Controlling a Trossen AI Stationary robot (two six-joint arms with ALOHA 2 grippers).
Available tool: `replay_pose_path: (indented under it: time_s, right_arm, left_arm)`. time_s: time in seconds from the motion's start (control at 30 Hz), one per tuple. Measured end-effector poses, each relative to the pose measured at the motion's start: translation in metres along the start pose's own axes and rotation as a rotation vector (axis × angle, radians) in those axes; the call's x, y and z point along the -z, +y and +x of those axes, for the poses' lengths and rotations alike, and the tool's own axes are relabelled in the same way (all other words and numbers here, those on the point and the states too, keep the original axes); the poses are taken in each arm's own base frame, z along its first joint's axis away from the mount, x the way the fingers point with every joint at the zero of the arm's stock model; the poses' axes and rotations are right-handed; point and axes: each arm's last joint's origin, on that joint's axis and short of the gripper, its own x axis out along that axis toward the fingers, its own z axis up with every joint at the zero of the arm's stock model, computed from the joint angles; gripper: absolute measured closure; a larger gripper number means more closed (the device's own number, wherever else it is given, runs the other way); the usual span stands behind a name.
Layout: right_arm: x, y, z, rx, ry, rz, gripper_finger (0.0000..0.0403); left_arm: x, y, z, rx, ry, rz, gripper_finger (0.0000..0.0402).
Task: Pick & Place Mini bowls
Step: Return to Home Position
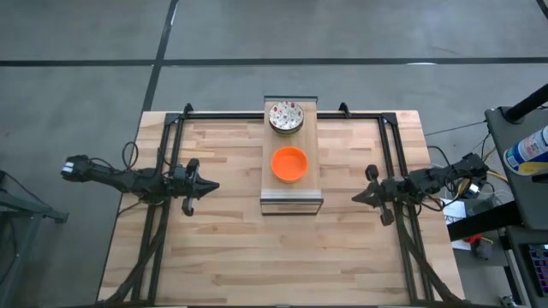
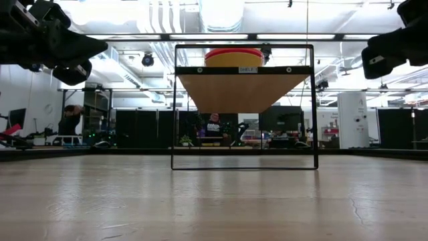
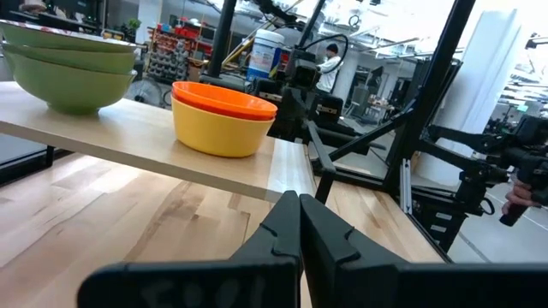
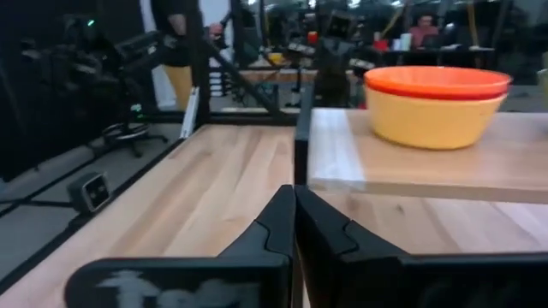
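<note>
A raised wooden shelf (image 1: 291,195) on a black frame stands at the table's middle. On it sits an orange mini bowl (image 1: 289,164) nested in a yellow bowl (image 3: 221,133). Toward the far edge is a stack of speckled bowls (image 1: 286,116), green outside in the left wrist view (image 3: 70,70). My left gripper (image 1: 214,186) hovers shut to the shelf's left, pointing at it. My right gripper (image 1: 355,197) hovers shut to the shelf's right, also pointing at it. Both are clear of the table and hold nothing.
The shelf's board stands well above the table on thin black legs (image 2: 175,107). Black rails (image 1: 167,162) run along the table's left, right and far sides. A cart with a bottle (image 1: 527,150) stands off the table's right edge. People show in the room behind.
</note>
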Motion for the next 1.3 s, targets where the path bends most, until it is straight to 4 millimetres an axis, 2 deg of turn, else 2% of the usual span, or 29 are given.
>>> replay_pose_path:
  time_s: [0.2,0.3,0.47,1.3]
  right_arm:
    - [0.0029,0.0017,0.0033,-0.048,-0.082,-0.01,0.0394]
    - [0.0016,-0.0013,0.0032,0.059,-0.1,-0.027,0.0394]
    - [0.004,-0.0057,0.0042,0.215,-0.082,0.041,0.0394]
    - [0.0055,-0.0055,0.0056,0.218,-0.064,0.04,0.0394]
  left_arm:
    - [0.0007,0.0001,0.0,-0.001,0.007,0.002,0.0399]
    - [0.0007,0.0001,0.0,-0.001,0.007,0.002,0.0399]
    - [0.0007,0.0002,0.0,-0.001,0.007,0.002,0.0399]
    - [0.0007,0.0001,0.0,-0.001,0.007,0.002,0.0399]
